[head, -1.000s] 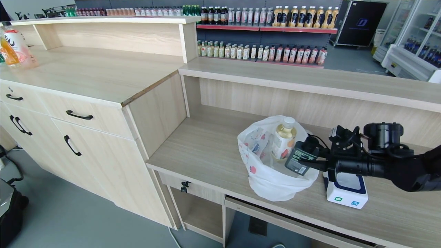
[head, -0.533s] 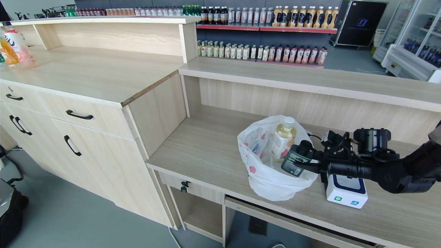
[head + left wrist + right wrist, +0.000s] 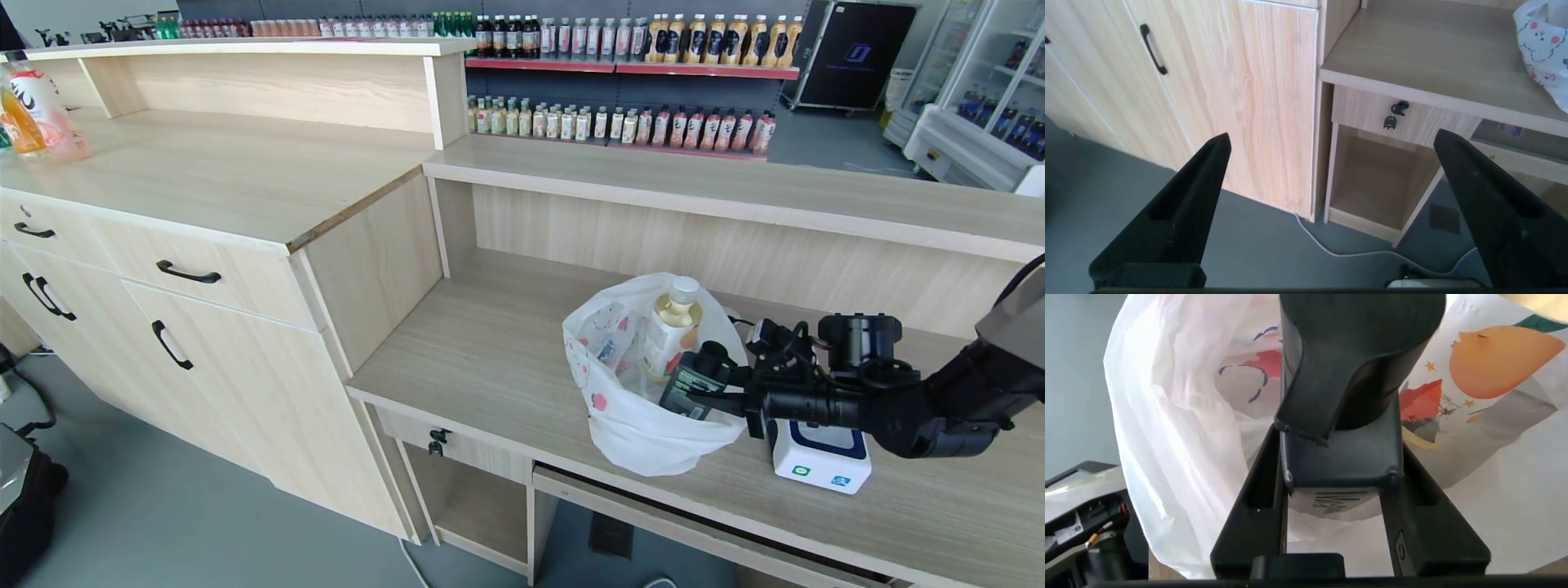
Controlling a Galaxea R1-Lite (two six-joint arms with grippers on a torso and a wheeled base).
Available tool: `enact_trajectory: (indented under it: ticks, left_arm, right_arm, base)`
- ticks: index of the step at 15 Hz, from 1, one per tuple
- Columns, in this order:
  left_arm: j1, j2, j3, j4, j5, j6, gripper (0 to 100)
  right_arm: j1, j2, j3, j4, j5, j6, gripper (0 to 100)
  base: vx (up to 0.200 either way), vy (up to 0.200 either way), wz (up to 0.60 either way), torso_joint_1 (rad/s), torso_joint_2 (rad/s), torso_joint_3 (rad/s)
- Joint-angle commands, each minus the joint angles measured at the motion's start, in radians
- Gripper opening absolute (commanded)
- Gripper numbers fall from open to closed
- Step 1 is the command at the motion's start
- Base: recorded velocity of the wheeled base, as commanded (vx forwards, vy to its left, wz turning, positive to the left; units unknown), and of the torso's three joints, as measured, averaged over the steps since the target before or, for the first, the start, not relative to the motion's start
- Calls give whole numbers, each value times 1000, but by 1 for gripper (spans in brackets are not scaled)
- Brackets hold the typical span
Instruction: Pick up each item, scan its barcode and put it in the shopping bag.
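Note:
A white shopping bag (image 3: 629, 416) with cartoon prints stands open on the lower counter. A pale yellow drink bottle (image 3: 673, 328) with a white cap stands upright inside it. My right gripper (image 3: 712, 390) is shut on a dark bottle (image 3: 688, 384), held tilted at the bag's right rim with its lower end inside the opening. In the right wrist view the dark bottle (image 3: 1346, 384) sits between the fingers (image 3: 1259, 498) above the bag's (image 3: 1167, 449) inside. My left gripper (image 3: 1331, 204) hangs open over the floor, in front of the counter's open shelf.
A white and blue barcode scanner (image 3: 820, 457) sits on the counter just right of the bag, under my right arm. A raised counter (image 3: 204, 175) with drawers stands to the left, with drink bottles (image 3: 37, 110) at its far end. Stocked shelves (image 3: 620, 73) line the back.
My right gripper has lowered the dark bottle a little at the bag's right rim. The bag and the yellow bottle have stayed in place.

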Motion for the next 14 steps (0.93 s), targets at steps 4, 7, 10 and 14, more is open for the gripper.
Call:
enact_trajectory:
  ticks: [4,7,10,14]
  left_arm:
    - [0,0,0,0,0,0,100]
    - [0,0,0,-1,0,0,100]
    - [0,0,0,0,0,0,100]
    - [0,0,0,0,0,0,100]
  right_arm:
    - [5,7,-1,1,0,0,0]
    - [4,6,-1,-1,-2,0,0]
    - [5,0,-1,-1,-2,14,100]
    - [5,-37,-1,-1,-2,34,100]
  base:
    - [0,0,0,0,0,0]
    - [0,0,0,0,0,0]
    - [0,0,0,0,0,0]
    - [0,0,0,0,0,0]
